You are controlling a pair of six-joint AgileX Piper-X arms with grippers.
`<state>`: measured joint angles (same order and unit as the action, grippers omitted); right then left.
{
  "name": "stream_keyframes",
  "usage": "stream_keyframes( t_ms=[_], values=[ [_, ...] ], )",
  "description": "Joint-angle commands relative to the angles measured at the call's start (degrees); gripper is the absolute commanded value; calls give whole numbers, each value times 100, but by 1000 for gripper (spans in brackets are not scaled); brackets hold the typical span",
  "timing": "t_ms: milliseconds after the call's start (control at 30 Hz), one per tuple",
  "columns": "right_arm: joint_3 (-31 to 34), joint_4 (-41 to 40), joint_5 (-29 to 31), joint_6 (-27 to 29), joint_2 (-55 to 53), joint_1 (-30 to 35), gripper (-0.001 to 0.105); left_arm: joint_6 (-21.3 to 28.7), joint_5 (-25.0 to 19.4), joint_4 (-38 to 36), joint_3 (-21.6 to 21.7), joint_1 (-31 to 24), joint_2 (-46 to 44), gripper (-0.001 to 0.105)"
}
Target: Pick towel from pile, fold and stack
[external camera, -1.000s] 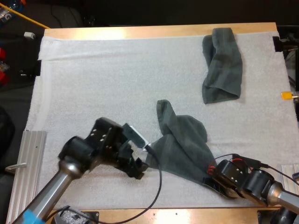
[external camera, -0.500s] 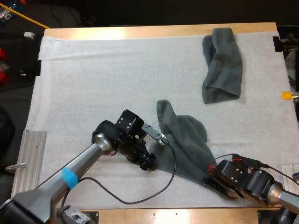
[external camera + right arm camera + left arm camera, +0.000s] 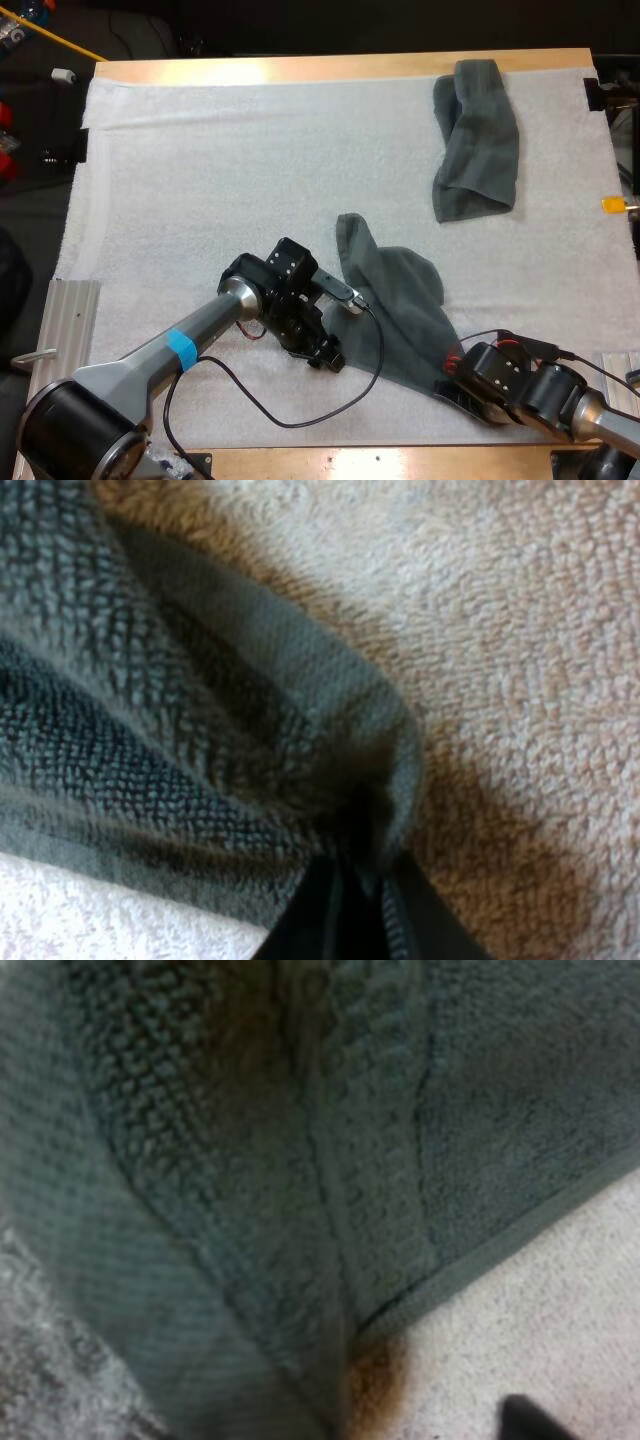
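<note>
A dark grey-green towel (image 3: pixel 395 300) lies crumpled on the white mat (image 3: pixel 220 180), a narrow flap reaching toward the far side. My left gripper (image 3: pixel 328 355) is low at its near left edge, open. In the left wrist view the towel's hem and a fold (image 3: pixel 300 1160) sit close in front, with one dark fingertip (image 3: pixel 530 1422) over bare mat. My right gripper (image 3: pixel 448 388) is shut on the towel's near right corner, and the right wrist view shows the fabric (image 3: pixel 150 730) bunched where the right gripper (image 3: pixel 350 910) pinches it. A second towel (image 3: pixel 475 140) lies loosely folded at the far right.
Ribbed metal plates sit at the table's near left (image 3: pixel 60 350) and near right (image 3: pixel 620 365). The mat's left half and far middle are bare. The table's front edge runs on the near side of both grippers.
My left arm has swung right and stretched out, bringing its gripper from the bare mat to the towel's near left edge. The right gripper and both towels have stayed put.
</note>
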<state>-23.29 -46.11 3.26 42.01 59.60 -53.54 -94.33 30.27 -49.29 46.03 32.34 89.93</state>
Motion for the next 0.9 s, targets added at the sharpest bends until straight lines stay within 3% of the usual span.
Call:
stream_keyframes(
  t_ms=[0,200,333,533,667,867],
  values=[
    [-9,-56,80,32,-46,21,0,-29,92,20,15,16,-17,41],
    [-9,-56,80,32,-46,21,0,-29,92,20,15,16,-17,0],
    [-9,-56,30,62,-46,21,0,-29,92,-18,15,16,-19,0],
    [-172,-201,-169,688,-248,21,0,49,92,-297,15,16,-643,0],
    [-667,-575,115,914,-672,21,0,6,92,-533,33,16,-1661,0],
    [-1697,-1061,499,1087,-1250,21,0,-497,92,-953,299,16,-3274,0]
  ],
)
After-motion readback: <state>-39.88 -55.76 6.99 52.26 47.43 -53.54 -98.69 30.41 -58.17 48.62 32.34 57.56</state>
